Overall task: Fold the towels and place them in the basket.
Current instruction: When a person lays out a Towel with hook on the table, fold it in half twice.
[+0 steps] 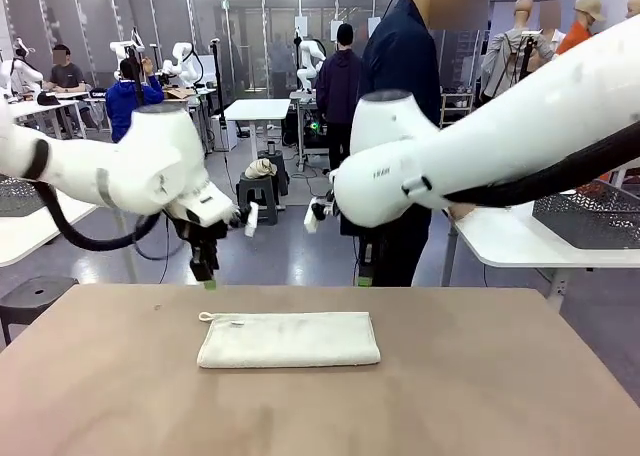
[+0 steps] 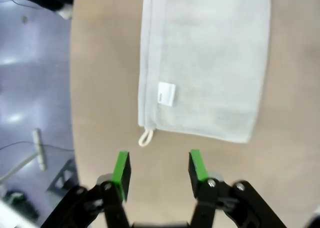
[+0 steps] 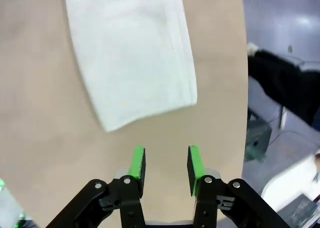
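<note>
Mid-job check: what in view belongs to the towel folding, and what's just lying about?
Job: cream towel, folded on the brown table; left gripper and right gripper, both open and empty.
Lying about: dark basket on the white side table, unclear if it is the one meant; black stool; person standing opposite.

The front view looks low across the surface toward 12 o'clock, from middle distance, with the towel at centre. Both wrist views look steeply down from close above, with their own jaws at 6 o'clock and the towel toward 12 o'clock. All three views share the towel and the surface; each wrist view takes one end of it.
</note>
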Robot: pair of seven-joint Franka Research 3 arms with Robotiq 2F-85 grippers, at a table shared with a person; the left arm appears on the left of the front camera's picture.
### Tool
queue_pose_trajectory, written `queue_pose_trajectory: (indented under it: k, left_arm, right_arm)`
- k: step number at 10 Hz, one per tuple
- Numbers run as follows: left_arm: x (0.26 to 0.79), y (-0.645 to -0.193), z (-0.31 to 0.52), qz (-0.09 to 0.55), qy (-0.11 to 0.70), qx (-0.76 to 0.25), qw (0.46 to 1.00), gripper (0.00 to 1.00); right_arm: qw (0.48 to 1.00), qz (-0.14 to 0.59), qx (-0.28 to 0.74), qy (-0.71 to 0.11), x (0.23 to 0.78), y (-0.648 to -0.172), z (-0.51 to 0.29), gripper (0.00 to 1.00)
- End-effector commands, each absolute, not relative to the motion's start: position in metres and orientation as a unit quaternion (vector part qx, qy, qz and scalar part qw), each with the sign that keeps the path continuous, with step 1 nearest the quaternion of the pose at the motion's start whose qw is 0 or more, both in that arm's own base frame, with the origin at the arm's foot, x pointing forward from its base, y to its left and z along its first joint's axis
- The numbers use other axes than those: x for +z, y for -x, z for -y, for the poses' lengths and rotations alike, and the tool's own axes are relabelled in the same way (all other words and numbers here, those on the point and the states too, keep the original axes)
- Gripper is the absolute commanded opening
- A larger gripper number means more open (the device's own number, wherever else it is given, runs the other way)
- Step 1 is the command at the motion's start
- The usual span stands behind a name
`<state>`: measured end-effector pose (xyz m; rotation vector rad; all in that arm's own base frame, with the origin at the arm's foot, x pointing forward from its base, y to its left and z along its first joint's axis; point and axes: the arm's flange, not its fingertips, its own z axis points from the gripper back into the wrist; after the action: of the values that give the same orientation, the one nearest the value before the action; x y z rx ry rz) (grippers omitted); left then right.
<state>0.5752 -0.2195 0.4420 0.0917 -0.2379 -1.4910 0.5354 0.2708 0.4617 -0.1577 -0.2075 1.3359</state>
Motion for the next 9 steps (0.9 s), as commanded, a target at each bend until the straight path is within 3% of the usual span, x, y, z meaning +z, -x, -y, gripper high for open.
queue_pose_trajectory:
  k: [1, 2, 6, 9]
  left_arm:
    - [0.48, -0.546, 0.17, 0.124, 0.025, -0.668, 0.733, 0.6]
    - [0.492, -0.541, 0.145, 0.141, 0.051, -0.655, 0.741, 0.6]
    - [0.505, -0.52, 0.045, 0.23, 0.149, -0.631, 0.726, 0.6]
    - [0.482, -0.508, -0.015, 0.282, 0.201, -0.642, 0.684, 0.6]
  right_arm:
    - [0.846, 0.078, 0.524, 0.068, 0.493, -0.502, -0.267, 0.44]
    - [0.885, 0.055, 0.461, 0.033, 0.502, -0.49, -0.266, 0.44]
    - [0.882, 0.054, 0.467, 0.021, 0.502, -0.462, -0.275, 0.44]
    - [0.884, 0.048, 0.463, 0.027, 0.514, -0.472, -0.27, 0.44]
